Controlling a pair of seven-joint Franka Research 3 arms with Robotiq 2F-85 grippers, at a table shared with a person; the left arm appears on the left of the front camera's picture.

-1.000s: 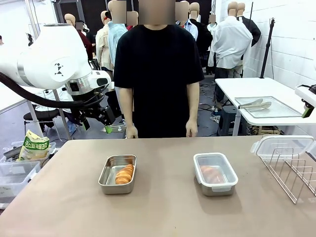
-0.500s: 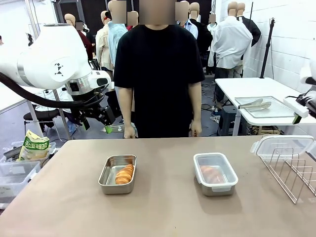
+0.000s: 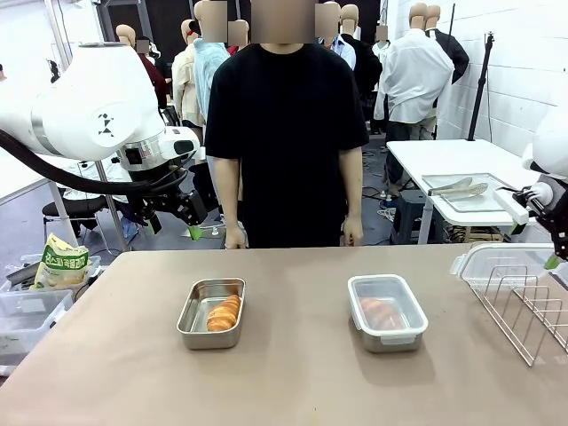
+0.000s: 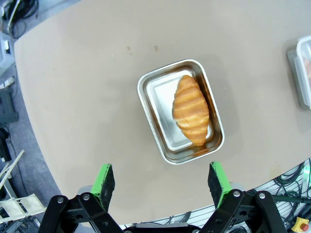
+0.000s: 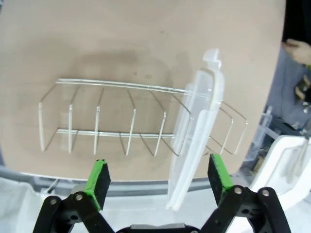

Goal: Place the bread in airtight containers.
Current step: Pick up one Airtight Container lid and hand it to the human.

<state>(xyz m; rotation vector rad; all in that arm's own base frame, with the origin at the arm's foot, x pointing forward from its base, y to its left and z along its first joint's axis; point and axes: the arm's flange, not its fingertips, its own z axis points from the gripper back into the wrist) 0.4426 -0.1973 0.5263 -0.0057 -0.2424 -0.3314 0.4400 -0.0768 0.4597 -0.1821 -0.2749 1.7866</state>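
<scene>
An open steel tin (image 3: 192, 318) left of the table's centre holds a croissant roll (image 3: 224, 312). A second tin (image 3: 386, 312) right of centre has its clear lid on, with a roll (image 3: 379, 311) showing through. My left gripper (image 3: 174, 227) hangs open above the left part of the table. In the left wrist view it (image 4: 162, 177) is high above the open tin (image 4: 155, 104) and its roll (image 4: 191, 109). My right gripper (image 3: 537, 244) is open above a clear white-rimmed lid (image 3: 506, 261) in a wire rack. That lid (image 5: 194, 145) stands between its open fingers' line of sight.
The wire rack (image 3: 525, 312) stands at the table's right edge, also shown as the rack (image 5: 121, 121) in the right wrist view. A person stands at the far side with both hands (image 3: 236, 236) hanging at the table edge. Plastic tubs and a bag (image 3: 60, 263) sit off to the left.
My right arm has come in from the right edge and lowered toward the lid in the rack. The left arm and both tins have stayed put.
</scene>
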